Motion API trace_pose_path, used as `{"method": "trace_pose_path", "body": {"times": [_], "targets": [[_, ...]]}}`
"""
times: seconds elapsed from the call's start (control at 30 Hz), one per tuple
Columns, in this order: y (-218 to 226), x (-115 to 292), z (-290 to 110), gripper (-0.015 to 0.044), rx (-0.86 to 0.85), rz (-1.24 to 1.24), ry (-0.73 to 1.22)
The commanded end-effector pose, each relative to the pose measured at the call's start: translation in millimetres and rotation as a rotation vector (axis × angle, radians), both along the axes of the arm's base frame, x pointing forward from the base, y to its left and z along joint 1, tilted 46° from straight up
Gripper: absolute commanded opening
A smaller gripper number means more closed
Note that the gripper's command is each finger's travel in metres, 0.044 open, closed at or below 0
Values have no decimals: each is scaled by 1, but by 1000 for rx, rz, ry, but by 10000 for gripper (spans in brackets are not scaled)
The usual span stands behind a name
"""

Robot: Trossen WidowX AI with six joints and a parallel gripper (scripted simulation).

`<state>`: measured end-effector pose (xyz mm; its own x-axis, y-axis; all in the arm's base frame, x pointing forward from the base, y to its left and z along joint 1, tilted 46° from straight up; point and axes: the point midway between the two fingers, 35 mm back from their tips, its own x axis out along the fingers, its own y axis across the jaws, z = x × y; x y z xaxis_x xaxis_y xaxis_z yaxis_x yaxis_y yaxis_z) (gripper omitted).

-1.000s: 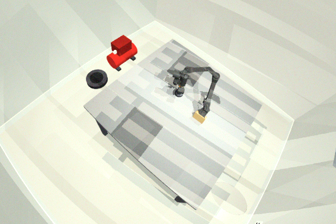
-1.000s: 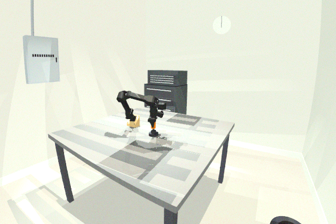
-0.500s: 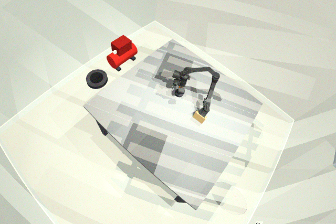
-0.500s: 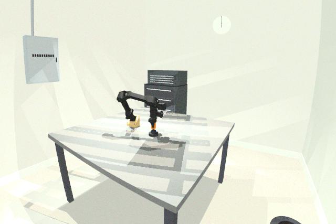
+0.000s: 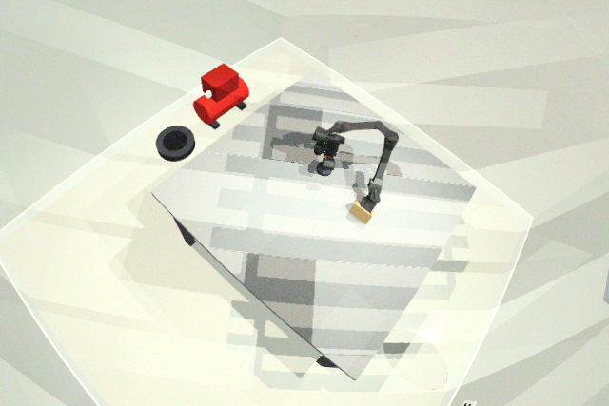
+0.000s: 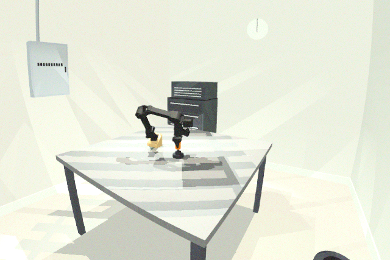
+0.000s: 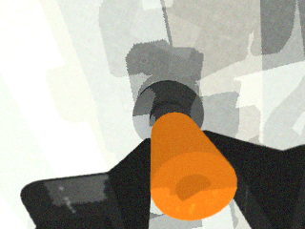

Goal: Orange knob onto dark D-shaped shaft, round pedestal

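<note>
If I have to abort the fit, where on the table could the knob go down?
Open stretches: the near half of the table in the exterior view, and right of the pedestal. Crowded: at the pedestal, where the gripper holds the orange knob.
</note>
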<state>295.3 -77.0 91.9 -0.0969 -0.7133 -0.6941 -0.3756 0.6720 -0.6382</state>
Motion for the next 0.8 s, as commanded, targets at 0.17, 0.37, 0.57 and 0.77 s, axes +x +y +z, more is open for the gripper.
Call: {"method": "trace_pose_path", "body": {"times": [0.17,0.37,0.57,0.77], "targets": [[0,1,-2,0,0,6,0],[-1,-1,-2,0,0,6,0],[0,-1,0,0,0,6,0],[0,1,2,0,0,6,0]]}}
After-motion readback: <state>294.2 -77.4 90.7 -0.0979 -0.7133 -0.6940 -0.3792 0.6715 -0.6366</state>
